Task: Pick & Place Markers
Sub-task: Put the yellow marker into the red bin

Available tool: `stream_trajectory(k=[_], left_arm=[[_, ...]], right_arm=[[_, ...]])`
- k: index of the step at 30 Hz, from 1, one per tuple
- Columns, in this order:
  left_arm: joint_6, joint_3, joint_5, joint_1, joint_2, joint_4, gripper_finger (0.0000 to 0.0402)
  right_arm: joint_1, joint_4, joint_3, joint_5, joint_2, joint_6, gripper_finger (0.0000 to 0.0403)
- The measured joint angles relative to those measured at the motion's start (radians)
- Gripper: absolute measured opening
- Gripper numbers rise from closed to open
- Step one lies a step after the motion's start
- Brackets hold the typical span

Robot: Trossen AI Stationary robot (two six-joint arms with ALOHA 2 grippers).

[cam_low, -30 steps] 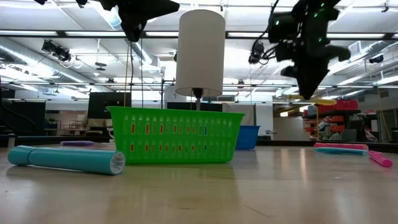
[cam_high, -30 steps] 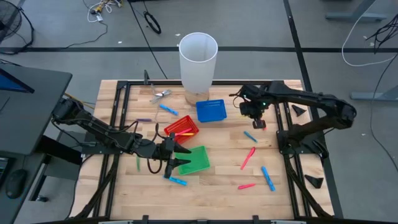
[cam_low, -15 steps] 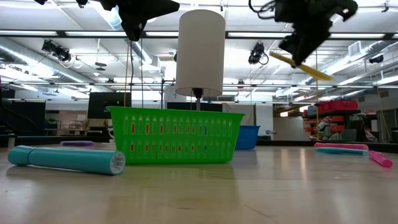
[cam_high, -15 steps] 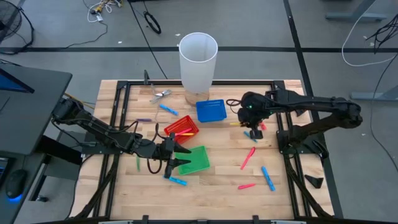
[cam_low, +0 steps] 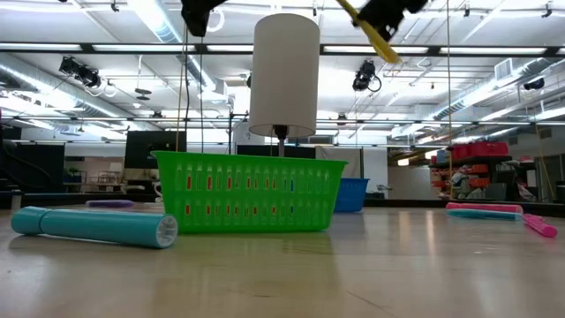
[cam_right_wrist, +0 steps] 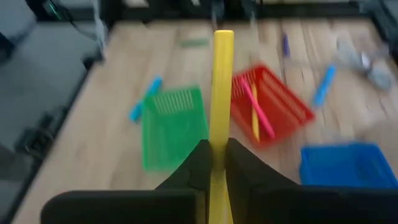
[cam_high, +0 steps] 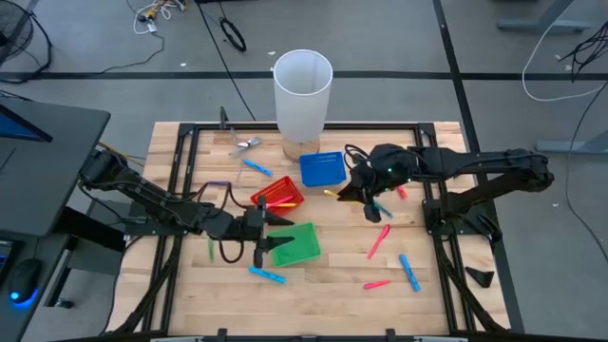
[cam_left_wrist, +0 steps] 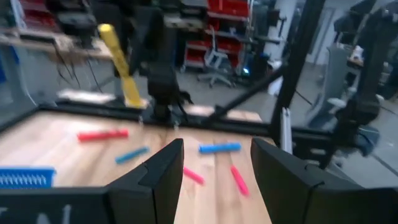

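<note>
My right gripper point(cam_high: 353, 191) hangs above the table just in front of the blue basket's right end, shut on a yellow marker point(cam_right_wrist: 222, 93). That marker also shows in the low view as a tilted yellow marker point(cam_low: 371, 31). My left gripper point(cam_high: 273, 238) is open over the left rim of the green basket point(cam_high: 298, 245) and touches nothing. The red basket point(cam_right_wrist: 273, 102) holds a pink and a yellow marker. Loose markers lie flat on the wood: blue point(cam_high: 267, 275), pink point(cam_high: 379, 240), blue point(cam_high: 409, 272), pink point(cam_high: 376, 283). My right gripper pinches the yellow marker between its two fingers at the marker's near part point(cam_right_wrist: 217, 152). The fingers come from the table's right and the marker runs along them, sticking out past the fingertips toward the left. It is lifted clear of the table and tilted.
A tall white cylinder point(cam_high: 303, 90) stands at the far edge, with a silvery clip point(cam_high: 245, 144) and a blue marker point(cam_high: 255, 167) beside it. A purple marker point(cam_high: 220, 184) and a green one point(cam_high: 210, 249) lie near the left arm. A black frame point(cam_high: 432, 204) borders the table.
My right gripper has carried the yellow marker up and toward the table's left, from beside the blue basket's right side to just in front of that basket's right end, and the marker has tipped from near level to steeply tilted. My left gripper has risen a little.
</note>
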Motion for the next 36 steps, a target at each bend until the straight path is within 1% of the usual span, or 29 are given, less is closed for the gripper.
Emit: stream_trajectory(k=[3, 6, 11, 13, 15, 17, 21, 25, 28, 33, 36], left_arm=[[0.036, 0.0, -0.021, 0.019, 0.0, 0.047, 0.0193], [0.064, 0.0, -0.021, 0.044, 0.0, 0.11, 0.0193], [0.108, 0.0, -0.002, 0.081, 0.0, 0.225, 0.0193], [0.133, 0.01, 0.009, 0.091, 0.0, 0.24, 0.0193], [0.158, 0.043, 0.012, 0.096, 0.0, 0.221, 0.0193], [0.185, 0.093, 0.019, 0.106, 0.0, 0.169, 0.0193], [0.201, 0.208, 0.073, 0.144, 0.0, -0.033, 0.0193], [0.197, 0.304, 0.081, 0.179, 0.005, -0.179, 0.0193], [0.198, 0.335, 0.111, 0.204, 0.006, -0.187, 0.0193], [0.167, 0.355, 0.196, 0.225, 0.006, -0.188, 0.0193], [0.149, 0.356, 0.208, 0.225, 0.009, -0.202, 0.0193]], right_arm=[[0.025, 0.101, 0.0, 0.0, 0.0, 0.03, 0.0027], [0.047, 0.189, 0.0, 0.001, 0.0, 0.054, 0.0027], [0.082, 0.283, 0.0, 0.046, 0.002, 0.055, 0.0027], [0.09, 0.313, 0.0, 0.064, 0.007, 0.054, 0.0027], [0.1, 0.338, 0.001, 0.079, 0.011, 0.054, 0.0027], [0.109, 0.387, 0.002, 0.096, 0.023, 0.055, 0.0027], [0.119, 0.45, 0.002, 0.099, 0.046, 0.054, 0.0027], [0.122, 0.493, 0.002, 0.099, 0.064, 0.064, 0.0027], [0.122, 0.496, 0.002, 0.099, 0.073, 0.052, 0.0027], [0.122, 0.5, 0.002, 0.099, 0.075, 0.044, 0.0027], [0.122, 0.513, 0.002, 0.099, 0.076, 0.042, 0.0027]])
